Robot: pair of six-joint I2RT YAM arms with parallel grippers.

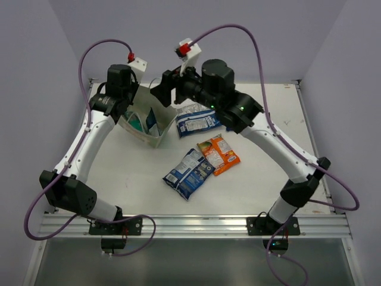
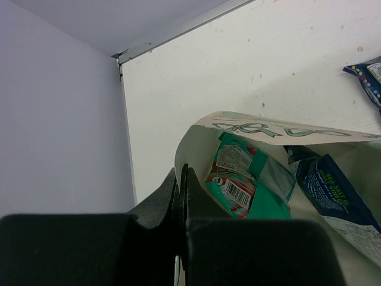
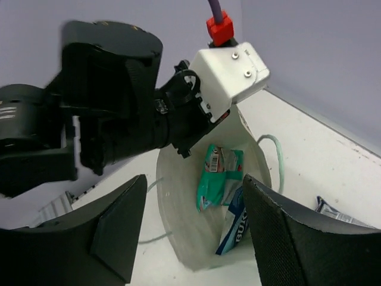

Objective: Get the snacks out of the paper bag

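The paper bag (image 1: 156,140) stands open at the back left. My left gripper (image 1: 131,106) is shut on its rim; in the left wrist view the jaws (image 2: 180,174) pinch the bag wall (image 2: 196,140). Inside lie a teal-green packet (image 2: 244,185) and a dark blue packet (image 2: 333,190). My right gripper (image 1: 159,92) hovers open and empty above the bag mouth; in its view (image 3: 195,180) the bag (image 3: 178,226), the teal packet (image 3: 217,179) and the blue packet (image 3: 235,223) show between the fingers. On the table lie a blue packet (image 1: 197,123), an orange one (image 1: 219,154) and another blue one (image 1: 189,173).
A further blue packet (image 1: 191,109) lies partly under the right arm. The bag's string handle (image 3: 277,161) hangs outside the bag. The enclosure's walls stand close behind and left of the bag (image 2: 59,119). A metal rail (image 1: 190,225) runs along the table's near edge.
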